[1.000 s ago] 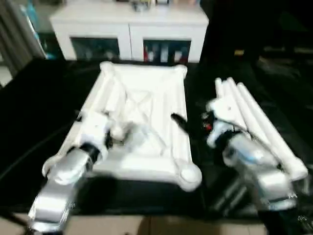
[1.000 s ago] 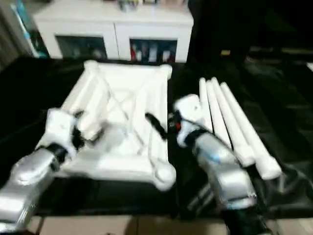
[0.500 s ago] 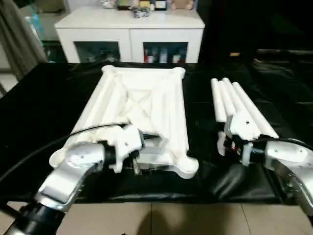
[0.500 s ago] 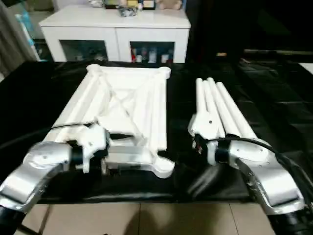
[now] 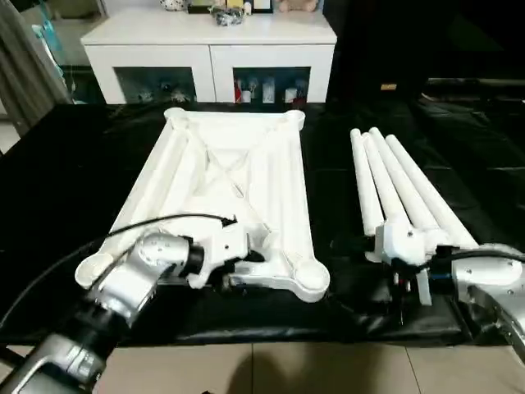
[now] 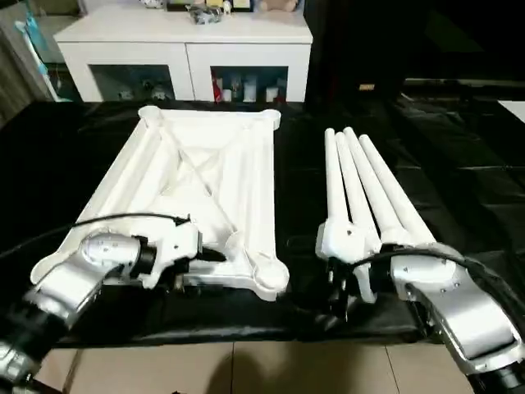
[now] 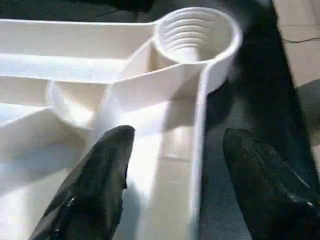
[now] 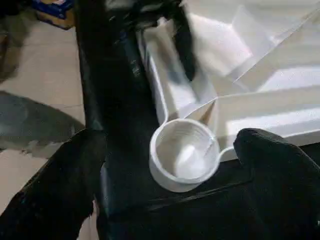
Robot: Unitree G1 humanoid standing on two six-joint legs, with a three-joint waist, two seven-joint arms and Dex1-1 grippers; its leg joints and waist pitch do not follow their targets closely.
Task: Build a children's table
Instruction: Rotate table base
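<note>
Head views: white plastic rectangular tabletop (image 5: 234,185) lies ribbed side up on the black-draped bench (image 5: 57,176); four white tapered tube legs (image 5: 394,185) lie beside it. Left wrist view: left gripper (image 7: 172,167) spread, straddling the tabletop's rim. Right wrist view: right gripper (image 8: 170,175) spread wide around the tabletop's round corner socket (image 8: 184,152)

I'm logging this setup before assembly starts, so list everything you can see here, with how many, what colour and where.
Table top: one, white, upside down on the black cloth, ribbed underside up, round sockets at its corners.
Table legs: four, white, lying side by side on the cloth right of the top.
Black cloth: one, covering the work surface.
Cabinet: one, white, glass doors, behind the work surface, small items on top.
Left gripper: black fingers astride the top's near edge rim.
Right gripper: black fingers spread wide, facing the top's near right corner socket.
</note>
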